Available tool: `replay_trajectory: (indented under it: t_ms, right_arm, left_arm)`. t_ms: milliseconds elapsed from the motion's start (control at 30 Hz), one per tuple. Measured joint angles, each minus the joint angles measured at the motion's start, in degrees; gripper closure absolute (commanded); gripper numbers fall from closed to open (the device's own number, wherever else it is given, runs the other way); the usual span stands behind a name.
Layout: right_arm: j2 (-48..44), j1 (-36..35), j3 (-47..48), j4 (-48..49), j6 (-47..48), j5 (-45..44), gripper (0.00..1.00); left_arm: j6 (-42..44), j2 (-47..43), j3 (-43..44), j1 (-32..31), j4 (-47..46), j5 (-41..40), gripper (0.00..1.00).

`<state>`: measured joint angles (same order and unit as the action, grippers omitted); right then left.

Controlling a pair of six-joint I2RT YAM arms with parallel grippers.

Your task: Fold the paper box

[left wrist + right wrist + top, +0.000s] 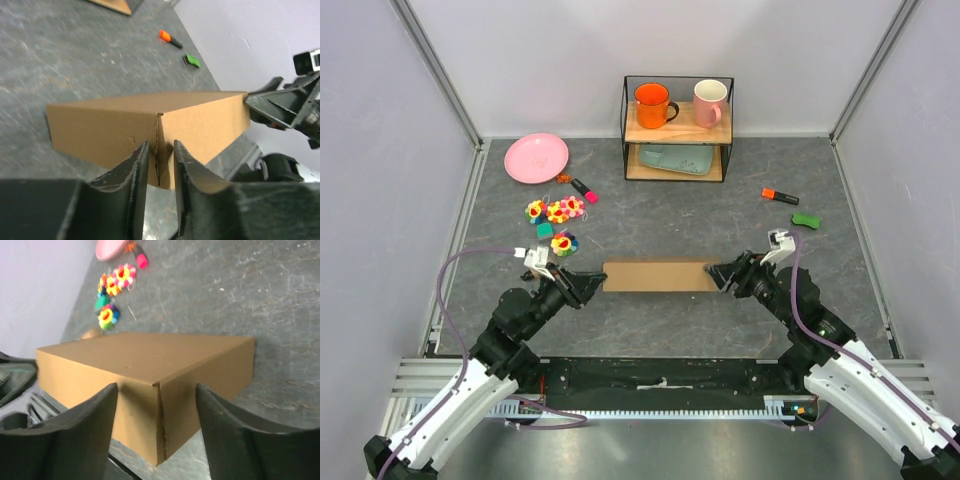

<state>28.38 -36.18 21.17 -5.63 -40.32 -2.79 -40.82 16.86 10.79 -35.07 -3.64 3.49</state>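
Tabletop (650,215) of mottled grey lies beneath a plain brown corrugated-cardboard paper box (660,276). It is up off the tabletop near the front middle as a shallow, closed rectangular shape, its long side running left to right between the two arms. The left gripper (595,281) sits at the box's left end. In the left wrist view its black fingers (135,175) stand close together on the nearest upright corner, one against each face. The corner seam and its raw corrugated edge show in the narrow gap, so the gripper pinches the box there. The right gripper (712,270) is at the opposite end. The right wrist view shows its fingers (235,440) spread wide, one on either side of that end's near corner. Whether the pads touch the cardboard cannot be told. At the back stands a black wire shelf with two wooden boards (677,132). An orange mug (651,104) and a pink mug (709,102) sit on the upper board, and a pale teal tray (675,158) lies on the lower. Left of the shelf lie a round pink plate (536,157) and a pink-and-black marker (584,190). Several bright flower-shaped toys (558,211) are clustered behind the left gripper. To the right, well apart from the box, lie an orange-and-black marker (780,196) and a small green object (807,221).
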Motion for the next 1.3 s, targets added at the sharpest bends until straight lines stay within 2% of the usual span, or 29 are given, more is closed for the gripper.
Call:
replay_trajectory:
  t_ms: [67,167,267,433,633,867,1033,1200,1300]
  right_arm:
    - [-1.14,-0.33,-0.17,-2.73,-0.92,0.44,0.13]
    - [-0.63,-0.7,-0.04,-5.64,-1.57,0.24,0.1]
    - [2.97,-0.74,0.9,-7.48,-1.7,-0.46,0.08]
    - [7.61,-0.74,1.77,-8.66,-1.57,-2.03,0.08]
    - [13.18,-0.74,1.46,-6.97,-1.01,-2.64,0.09]
    - [20.44,-0.74,-3.54,0.17,-0.55,-1.16,0.13]
    - [26.12,-0.72,-3.8,7.74,-0.02,-0.42,0.18]
    - [32.48,1.03,-3.1,15.02,1.05,-0.07,0.28]
    - [37.59,3.5,-1.27,18.97,1.11,0.31,0.3]
  left_arm:
    - [-0.72,-3.48,-0.79,-0.72,2.97,0.44,0.53]
    - [-1.79,-7.5,-1.22,-1.07,7.43,-0.81,0.36]
    - [-2.38,-7.87,-1.03,-1.07,8.81,-3.21,0.32]
    - [-3.32,-1.25,0.26,-1.07,11.32,-5.35,0.32]
    - [-7.34,8.85,-1.25,-1.07,9.9,-4.15,0.32]
    - [-12.02,20.02,-5.7,-1.05,1.36,2.71,0.34]
    - [-12.48,26.58,-5.49,-1.05,-5.16,3.93,0.34]
    - [-12.0,37.46,-1.38,-0.52,-10.56,2.43,0.34]
    - [-10.54,45.13,3.58,1.38,-12.0,1.92,0.36]
